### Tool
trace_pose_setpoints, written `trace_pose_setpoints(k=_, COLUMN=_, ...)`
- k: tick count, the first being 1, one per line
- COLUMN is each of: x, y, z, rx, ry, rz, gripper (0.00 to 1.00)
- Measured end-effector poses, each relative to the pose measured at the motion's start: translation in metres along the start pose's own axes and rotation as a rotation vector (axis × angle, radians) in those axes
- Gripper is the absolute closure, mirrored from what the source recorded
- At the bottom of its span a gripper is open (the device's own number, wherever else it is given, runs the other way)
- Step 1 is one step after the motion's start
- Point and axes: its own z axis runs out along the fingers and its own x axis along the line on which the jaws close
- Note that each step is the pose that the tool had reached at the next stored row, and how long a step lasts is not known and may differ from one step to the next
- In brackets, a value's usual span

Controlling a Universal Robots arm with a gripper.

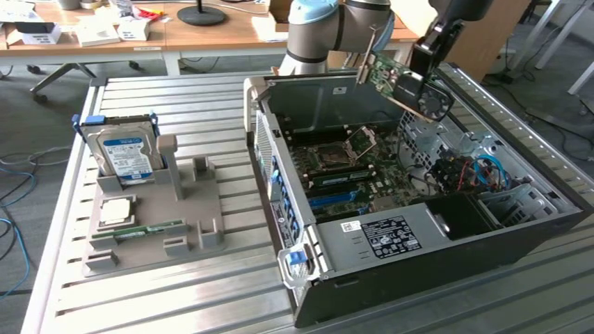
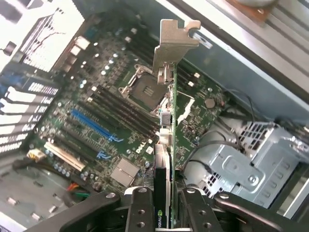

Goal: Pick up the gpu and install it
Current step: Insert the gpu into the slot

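One claw (image 2: 164,199) clamps the NVIDIA-marked gpu (image 2: 166,117) above the Dell-printed motherboard (image 2: 108,113).

You have one robot arm (image 1: 325,28), one gpu (image 1: 404,83), one open computer case (image 1: 446,243) and one motherboard (image 1: 352,167) inside it. On the one grey holder (image 1: 181,202) you count one hard drive (image 1: 127,154), one processor chip (image 1: 116,211) and one memory stick (image 1: 149,229).

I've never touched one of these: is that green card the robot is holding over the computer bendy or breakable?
Probably stiff: the gpu hangs tilted from the gripper without sagging. Likely light, being thin. Likely fragile too, with small parts exposed on its face.
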Motion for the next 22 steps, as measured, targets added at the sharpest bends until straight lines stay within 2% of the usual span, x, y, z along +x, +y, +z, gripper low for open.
trace_pose_setpoints(k=22, x=0.0001, y=-0.0001, z=0.0019, rx=-0.0094, ry=0.0215, rz=-0.399, gripper=0.73)
